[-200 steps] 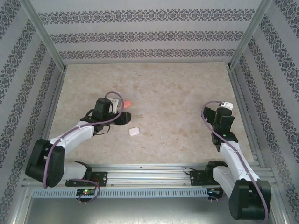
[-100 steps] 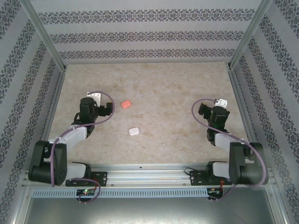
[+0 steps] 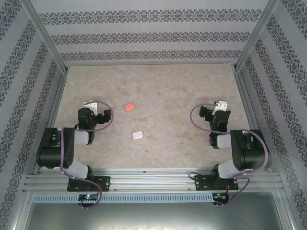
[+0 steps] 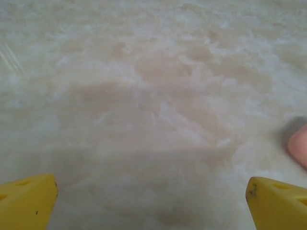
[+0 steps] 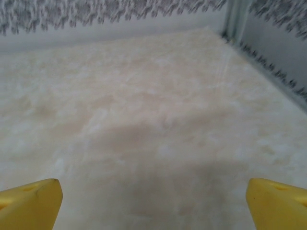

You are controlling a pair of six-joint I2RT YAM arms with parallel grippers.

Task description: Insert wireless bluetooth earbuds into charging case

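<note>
A salmon-pink charging case (image 3: 129, 107) lies shut on the marble-look table, and a white charging case (image 3: 138, 135) lies shut nearer the front. The earbuds are out of view. My left gripper (image 3: 94, 114) is folded back by its base, well left of both cases. Its yellow fingertips (image 4: 26, 199) stand wide apart and open over bare table, with the pink case's edge (image 4: 299, 146) at the right of the left wrist view. My right gripper (image 3: 210, 117) is folded back on the right side, open, with nothing between its fingertips (image 5: 29, 201).
Patterned walls (image 3: 153, 36) and metal posts (image 3: 45, 33) close in the table (image 3: 168, 91) on three sides. The aluminium rail (image 3: 153, 182) with both arm bases runs along the near edge.
My left arm pulled back from the pink case towards its base and its jaws opened wide. The right arm folded back too. Both cases stayed put.
</note>
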